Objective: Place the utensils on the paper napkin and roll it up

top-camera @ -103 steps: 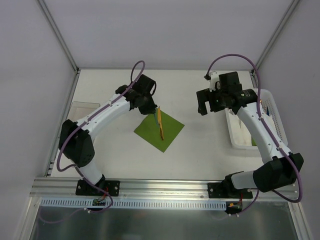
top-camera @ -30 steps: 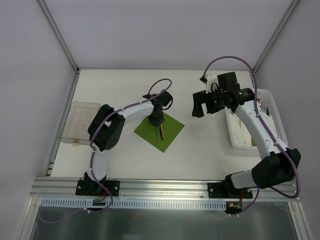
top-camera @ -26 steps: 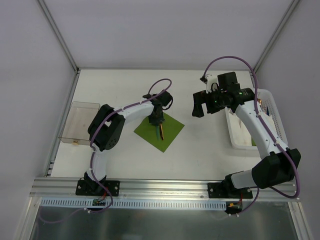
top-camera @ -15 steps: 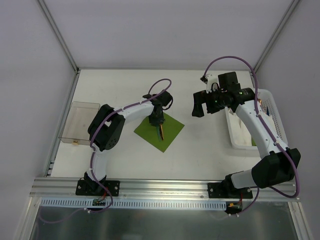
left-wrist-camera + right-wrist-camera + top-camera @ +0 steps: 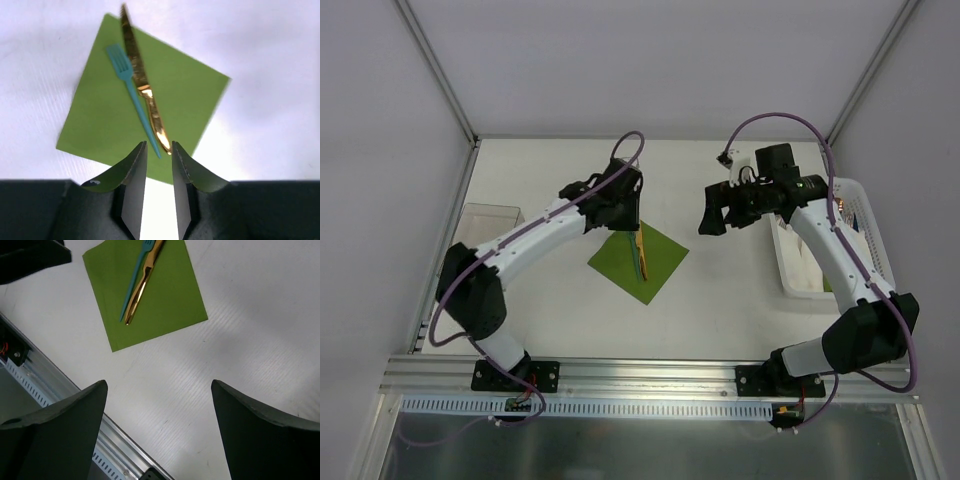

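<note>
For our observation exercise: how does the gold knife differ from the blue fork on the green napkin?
The knife is shiny gold; the fork is matt blue. The knife is longer and broader; the fork is slimmer. The knife's tip pokes past the napkin's edge; the fork lies wholly on it. Both lie side by side, nearly parallel.

the napkin [image 5: 105,120] is thin matt paper, olive-green, lying flat and smooth. on it the knife [image 5: 145,92] has a glossy golden finish that throws bright glints, while the fork [image 5: 135,97] touching it is dull teal, plastic by the look of it. the table [image 5: 250,330] is matt white with a fine ribbed grain (clearest from the right wrist). the left gripper [image 5: 159,145] and right gripper [image 5: 157,382] have dark matt fingers. seen from above, a brushed-metal rail [image 5: 650,372] runs at six o'clock, a white plastic lattice basket [image 5: 865,215] sits at three, and a clear plastic box [image 5: 480,215] at nine.
</note>
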`<state>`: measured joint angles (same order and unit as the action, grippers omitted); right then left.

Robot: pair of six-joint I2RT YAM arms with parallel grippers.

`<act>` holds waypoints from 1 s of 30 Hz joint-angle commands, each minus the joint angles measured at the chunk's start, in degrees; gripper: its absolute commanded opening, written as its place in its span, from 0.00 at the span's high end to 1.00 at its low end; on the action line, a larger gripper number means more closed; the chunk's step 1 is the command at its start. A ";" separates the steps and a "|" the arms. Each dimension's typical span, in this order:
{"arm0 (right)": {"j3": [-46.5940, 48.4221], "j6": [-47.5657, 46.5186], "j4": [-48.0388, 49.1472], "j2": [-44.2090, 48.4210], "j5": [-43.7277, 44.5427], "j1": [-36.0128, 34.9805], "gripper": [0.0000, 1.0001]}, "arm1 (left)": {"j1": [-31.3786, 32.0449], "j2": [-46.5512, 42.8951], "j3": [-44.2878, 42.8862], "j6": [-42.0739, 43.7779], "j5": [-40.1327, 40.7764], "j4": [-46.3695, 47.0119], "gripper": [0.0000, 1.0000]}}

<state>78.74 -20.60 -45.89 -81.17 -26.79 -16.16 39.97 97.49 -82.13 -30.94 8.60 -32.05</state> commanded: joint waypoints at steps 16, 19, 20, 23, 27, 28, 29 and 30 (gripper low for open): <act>-14.31 -14.90 13.10 -1.18 1.47 -18.89 0.57 | -17.55 -15.06 18.14 -5.09 -36.96 11.39 0.66; -15.80 -16.05 16.09 -3.56 4.98 -23.11 0.59 | -18.34 -14.70 18.67 -7.64 -39.53 14.38 0.61; -16.07 -16.31 16.79 -4.08 5.95 -25.30 0.59 | -18.43 -14.70 18.76 -7.91 -39.80 14.82 0.59; -17.30 -17.19 19.17 -5.93 9.20 -28.91 0.59 | -19.48 -14.26 18.32 -8.43 -41.20 16.14 0.53; -18.09 -17.98 20.84 -8.39 12.01 -32.78 0.58 | -22.56 -13.82 19.19 -11.24 -44.80 17.64 0.51; -18.18 -18.59 21.19 -9.53 12.46 -33.49 0.57 | -23.00 -14.43 19.55 -11.34 -45.25 18.68 0.51; -18.27 -18.86 21.71 -9.97 13.16 -34.54 0.57 | -23.70 -14.96 20.16 -11.25 -45.43 18.95 0.50; -18.53 -19.21 22.41 -10.59 13.60 -34.98 0.57 | -23.97 -16.01 20.51 -11.07 -45.17 19.04 0.49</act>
<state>60.62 -37.32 -27.07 -90.63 -16.62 -49.65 17.34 83.59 -62.78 -40.14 -33.10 -16.01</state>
